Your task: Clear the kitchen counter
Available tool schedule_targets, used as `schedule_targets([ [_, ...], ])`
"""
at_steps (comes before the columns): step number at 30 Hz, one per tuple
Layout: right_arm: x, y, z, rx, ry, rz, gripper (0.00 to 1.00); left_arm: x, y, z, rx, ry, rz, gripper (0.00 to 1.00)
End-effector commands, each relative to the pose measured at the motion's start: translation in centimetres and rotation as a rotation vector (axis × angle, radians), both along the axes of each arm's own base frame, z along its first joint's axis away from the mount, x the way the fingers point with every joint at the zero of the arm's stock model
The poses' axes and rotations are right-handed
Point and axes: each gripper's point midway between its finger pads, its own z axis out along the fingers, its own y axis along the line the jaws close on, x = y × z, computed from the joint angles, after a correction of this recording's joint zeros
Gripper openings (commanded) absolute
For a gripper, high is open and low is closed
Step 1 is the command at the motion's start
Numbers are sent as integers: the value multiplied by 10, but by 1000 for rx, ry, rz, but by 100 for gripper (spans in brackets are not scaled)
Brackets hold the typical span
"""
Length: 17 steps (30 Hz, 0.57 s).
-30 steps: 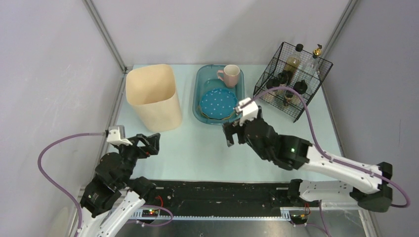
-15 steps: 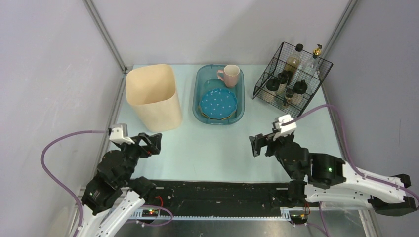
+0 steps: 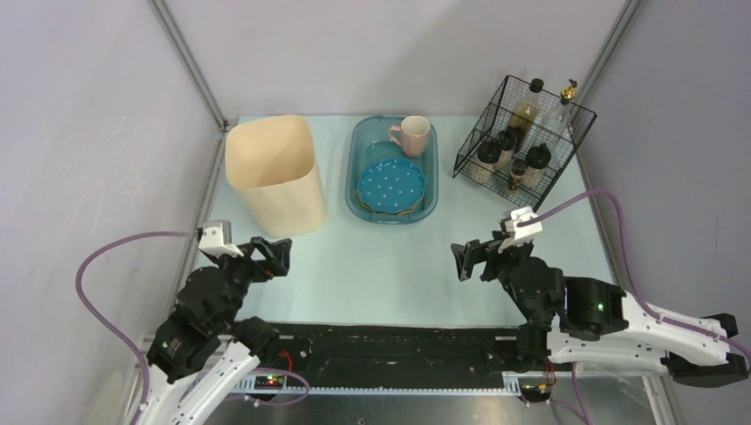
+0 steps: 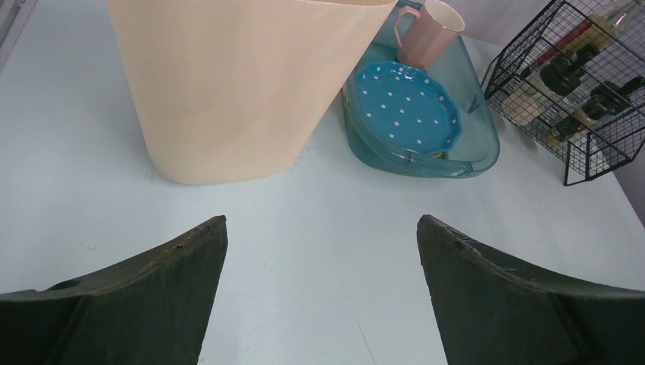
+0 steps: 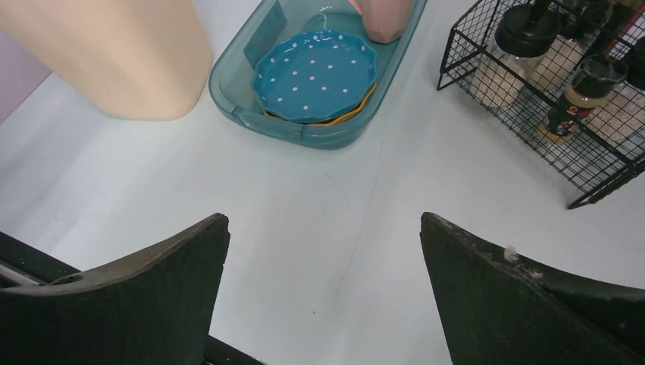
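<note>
Tabletop (image 3: 381,266): pale blue and flat, filling the floor of the cell between the side walls. Its near and middle stretch lies bare.

Along the far edge, left to right:
- Beige bin (image 3: 279,190), tall and upright, at the far left.
- Teal basin (image 3: 352,173), just beside the bin. It holds a blue dotted plate (image 3: 391,184) with a yellow rim showing under it, and a pink mug (image 3: 413,135) at the far end.
- Black wire basket (image 3: 472,152) at the far right corner, standing apart from the basin, with several bottles (image 3: 524,113) upright inside.

Left claw (image 3: 270,250): fingers spread wide and holding nothing. It hangs over the near left of the tabletop and faces the bin, which fills the upper left of the left wrist view.

Right claw (image 3: 476,258): fingers spread wide and holding nothing. It hangs over the near right of the tabletop, well apart from both basin and basket, with open surface between.

Change: a second ago the right claw stood at the basin's near right corner; it has since drawn back toward its base. The left arm is almost unmoved.
</note>
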Motion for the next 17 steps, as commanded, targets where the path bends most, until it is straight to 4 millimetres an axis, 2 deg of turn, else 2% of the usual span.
schedule_targets([
  [1, 3, 3, 5, 30, -13, -22, 100, 2, -7, -2, 4, 14, -28, 98],
  [11, 5, 12, 14, 48, -36, -13, 99, 1, -9, -1, 1, 12, -40, 98],
  [17, 10, 14, 10, 21, -43, -54, 99, 0, -8, 0, -3, 5, -40, 98],
])
